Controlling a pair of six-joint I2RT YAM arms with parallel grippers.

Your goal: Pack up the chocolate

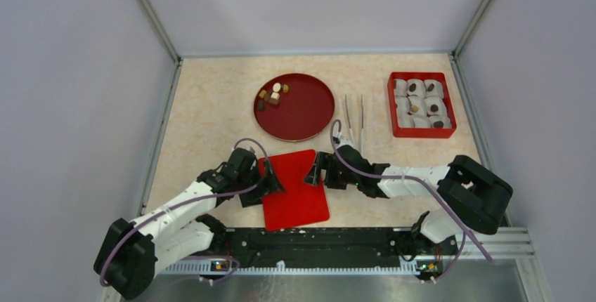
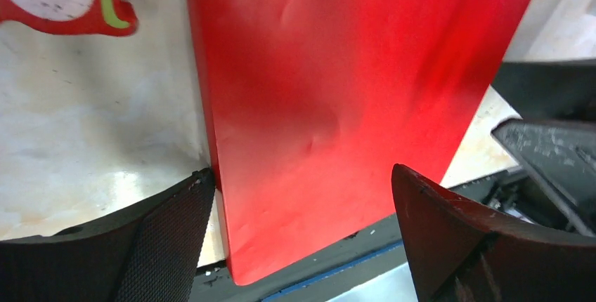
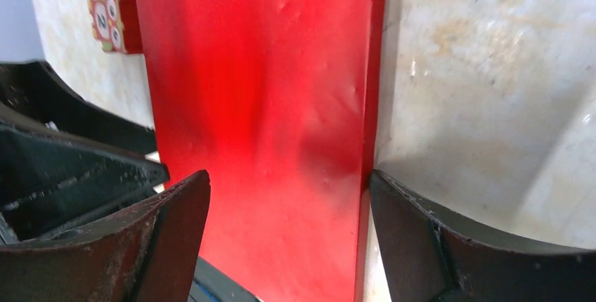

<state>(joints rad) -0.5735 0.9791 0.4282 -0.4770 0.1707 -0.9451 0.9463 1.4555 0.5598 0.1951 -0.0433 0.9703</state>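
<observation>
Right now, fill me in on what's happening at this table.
Both arms are at the flat red rectangular board: the left gripper at its left side, the right gripper at its right, jaws open, nothing gripped. A few small chocolate chunks sit on the round red plate. The red box of white paper cups holds several pieces; metal tweezers lie between.

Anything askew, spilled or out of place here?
The red lid lies skewed, its near edge reaching over the black rail. Nothing spilled: chocolate sits only on the round plate and in the red box.
</observation>
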